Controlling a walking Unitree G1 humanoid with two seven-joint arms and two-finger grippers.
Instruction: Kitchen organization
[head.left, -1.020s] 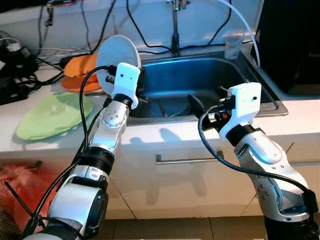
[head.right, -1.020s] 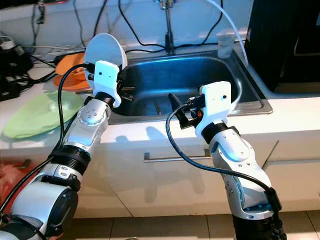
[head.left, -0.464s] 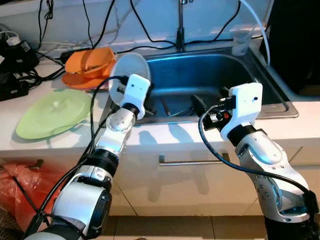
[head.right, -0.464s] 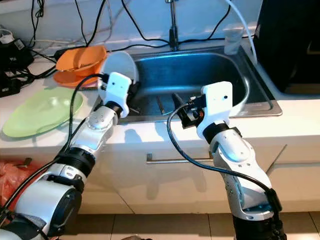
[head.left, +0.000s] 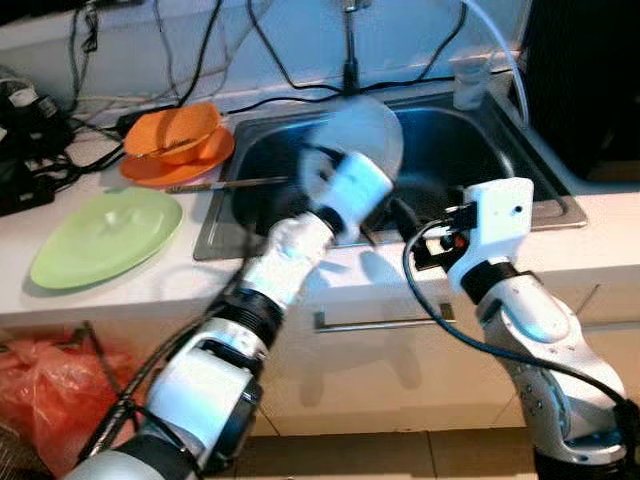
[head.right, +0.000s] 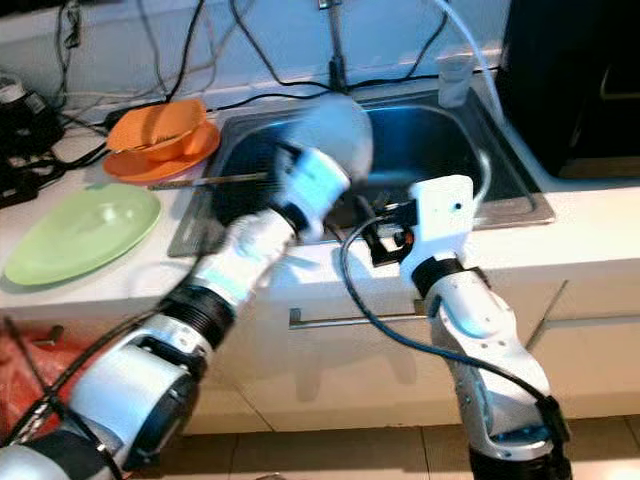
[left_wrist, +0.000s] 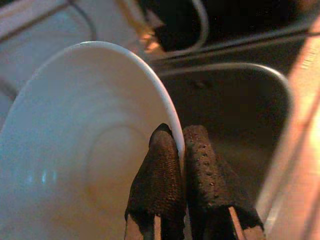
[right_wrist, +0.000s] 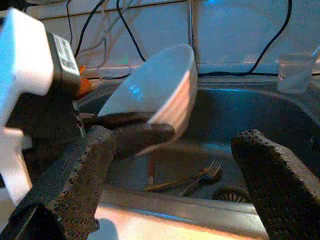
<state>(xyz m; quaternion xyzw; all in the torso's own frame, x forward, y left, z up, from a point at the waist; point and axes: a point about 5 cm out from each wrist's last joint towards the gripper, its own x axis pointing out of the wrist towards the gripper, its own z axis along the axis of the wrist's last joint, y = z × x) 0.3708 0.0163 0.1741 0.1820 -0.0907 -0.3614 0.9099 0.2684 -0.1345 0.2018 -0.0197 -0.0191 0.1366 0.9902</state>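
Apparently tilted white bowl (left_wrist: 75, 145), rim-gripped.

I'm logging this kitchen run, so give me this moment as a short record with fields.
place: kitchen counter with a steel sink
left gripper: fingers shut on the rim of a white bowl, held over the sink
right gripper: fingers open, at the sink's front edge
in sink: fork
on counter: green plate, orange dishes, clear cup
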